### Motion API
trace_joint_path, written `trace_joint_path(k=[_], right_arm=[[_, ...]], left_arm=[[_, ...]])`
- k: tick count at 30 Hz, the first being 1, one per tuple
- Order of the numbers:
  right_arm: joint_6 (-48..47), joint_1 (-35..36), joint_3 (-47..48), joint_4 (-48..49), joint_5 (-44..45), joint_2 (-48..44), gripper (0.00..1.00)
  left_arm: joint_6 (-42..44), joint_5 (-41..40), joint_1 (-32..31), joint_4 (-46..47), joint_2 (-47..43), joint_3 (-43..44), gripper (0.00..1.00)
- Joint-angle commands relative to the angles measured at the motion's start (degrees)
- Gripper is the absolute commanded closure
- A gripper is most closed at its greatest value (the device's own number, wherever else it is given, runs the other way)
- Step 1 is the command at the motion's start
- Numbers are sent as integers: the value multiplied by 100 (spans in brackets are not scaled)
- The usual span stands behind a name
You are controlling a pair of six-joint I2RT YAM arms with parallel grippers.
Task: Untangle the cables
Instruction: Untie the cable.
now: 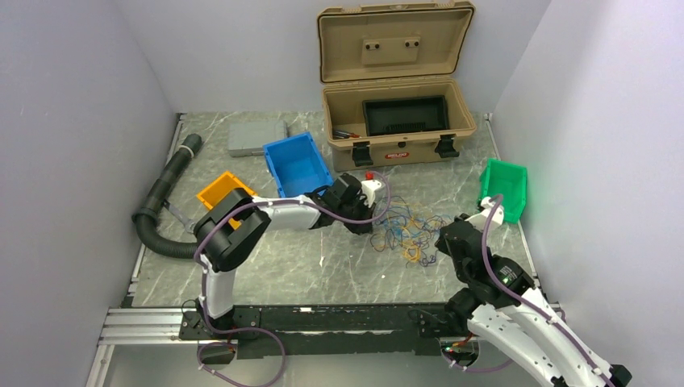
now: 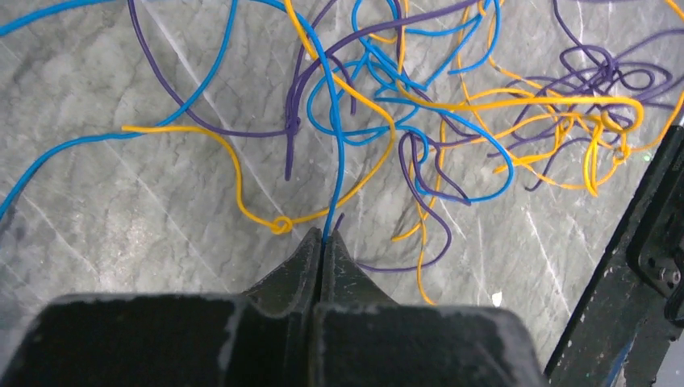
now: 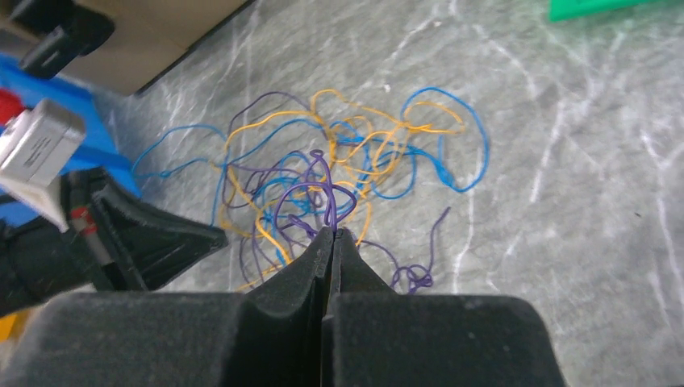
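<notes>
The cables (image 1: 407, 230) lie as a loose tangle of thin blue, purple and yellow strands on the marble tabletop between my two arms. My left gripper (image 2: 324, 235) is shut on a blue cable (image 2: 338, 145) that runs straight up from its tips into the tangle; in the top view the left gripper (image 1: 373, 224) sits at the tangle's left edge. My right gripper (image 3: 333, 231) is shut on a purple cable (image 3: 323, 181) looping out of its tips; from above the right gripper (image 1: 446, 239) is at the tangle's right edge.
An open tan case (image 1: 397, 113) stands at the back. A blue bin (image 1: 296, 164), an orange bin (image 1: 219, 192) and a grey box (image 1: 256, 137) are back left, a green bin (image 1: 505, 188) at the right, a black corrugated hose (image 1: 165, 193) along the left.
</notes>
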Motion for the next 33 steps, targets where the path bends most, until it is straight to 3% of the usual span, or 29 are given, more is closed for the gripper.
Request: trace_joint_path(k=[1, 3, 6, 8, 10, 11, 14, 16, 24, 33], right_arm=[[1124, -8, 458, -931, 985, 63, 99], [1606, -6, 537, -1302, 1229, 169, 97], [1470, -7, 540, -1255, 1124, 413, 96], [1034, -4, 445, -882, 774, 532, 94], [-38, -5, 298, -49, -143, 573, 88], [-418, -5, 228, 369, -681, 566, 78], [-1271, 3, -4, 1522, -2111, 506, 31], [-1601, -5, -70, 1901, -2683, 523, 18], [-1958, -1, -105, 2681, -3329, 1535, 16], [-2121, -12, -1363, 5449, -3407, 2128, 30]], left_arm=[[258, 19, 17, 508, -890, -437, 100], [152, -61, 40, 689, -1628, -852, 100], [-235, 57, 50, 507, -2675, -1195, 100], [-428, -33, 53, 131, -3137, -1180, 100], [-427, -222, 63, -320, -3405, -1043, 100], [-379, -262, 65, -516, -3465, -948, 100], [-208, -191, 69, -1034, -3479, -550, 100], [-134, -97, 69, -1252, -3468, -355, 100], [-228, -29, 69, -1233, -3536, -248, 100], [-418, -20, 68, -1117, -3618, -307, 100]])
